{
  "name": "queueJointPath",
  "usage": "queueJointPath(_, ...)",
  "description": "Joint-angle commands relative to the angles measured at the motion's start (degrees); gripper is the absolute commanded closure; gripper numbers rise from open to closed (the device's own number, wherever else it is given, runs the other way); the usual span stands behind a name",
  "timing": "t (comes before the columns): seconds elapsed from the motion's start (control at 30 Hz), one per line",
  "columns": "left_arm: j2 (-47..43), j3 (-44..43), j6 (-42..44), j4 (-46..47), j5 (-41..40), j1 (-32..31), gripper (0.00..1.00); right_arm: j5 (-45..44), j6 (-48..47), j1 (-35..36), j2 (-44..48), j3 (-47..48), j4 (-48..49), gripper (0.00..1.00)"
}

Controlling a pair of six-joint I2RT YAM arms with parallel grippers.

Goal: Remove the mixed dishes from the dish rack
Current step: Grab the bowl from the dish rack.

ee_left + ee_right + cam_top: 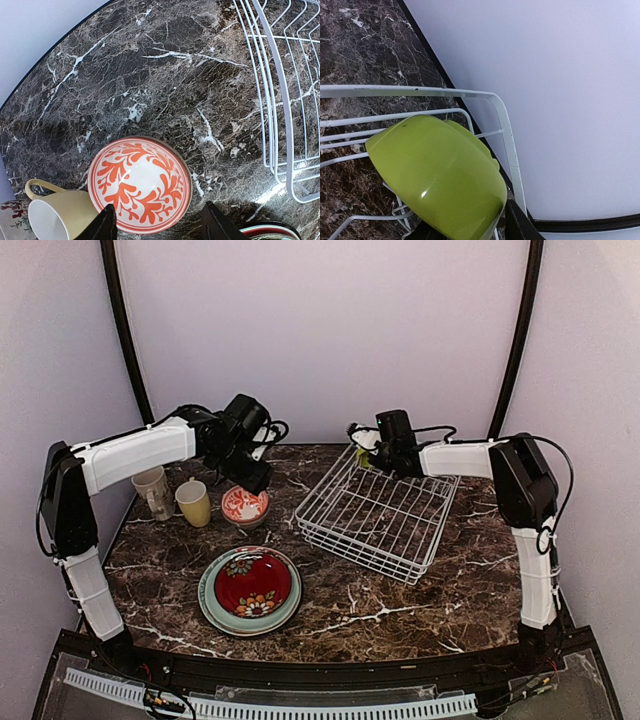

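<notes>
Black fingers (517, 225) of the right gripper (470, 231) poke in at the bottom of its wrist view, one on each side of the lower rim of the lime bowl (440, 170). The jaws stand partly open around that rim, and whether they press on it I cannot tell. The bowl stands tilted on edge in the far left corner of the dish rack (505, 135), its outer side towards the camera. The rack's corner wire curves close past it on the right, and the pale wall (560, 90) rises just behind, so the arm reaches into a tight corner. No other dish shows in the rack.

At the table's left, the left gripper (161, 226) hangs over the red-patterned bowl (140, 185) with its jaws about half open and nothing held between them. The bowl sits upright on the dark marble table (400, 610). One finger overlaps the bowl's rim in the wrist view; the other stands outside it. The yellow mug (60, 215) stands just beside the bowl, close to that nearer finger, and the beige mug (153, 492) stands further left. Nearer the arm bases, the red floral plate (253, 582) lies stacked on a pale-green plate (210, 602), apart from the bowl and the rack's near edge.
</notes>
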State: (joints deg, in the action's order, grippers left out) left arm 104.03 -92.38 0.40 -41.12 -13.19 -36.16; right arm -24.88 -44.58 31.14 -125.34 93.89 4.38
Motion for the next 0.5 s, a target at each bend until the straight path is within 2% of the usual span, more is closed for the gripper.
queueJointPath(0.0, 0.4, 1.1, 0.6, 0.3, -1.0, 0.0, 0.43, 2.8, -5.6, 0.1, 0.1, -1.2, 7.1, 0.64)
queueJointPath(0.17, 0.9, 1.2, 0.7, 0.5, -1.3, 0.0, 0.43, 5.4, -7.1, 0.1, 0.3, -2.8, 9.0, 0.69)
queueJointPath(0.47, 2.0, 1.3, 0.7, 0.7, -1.0, 0.0, 0.43, 4.7, -12.4, 0.2, -1.8, -3.1, 12.1, 0.79)
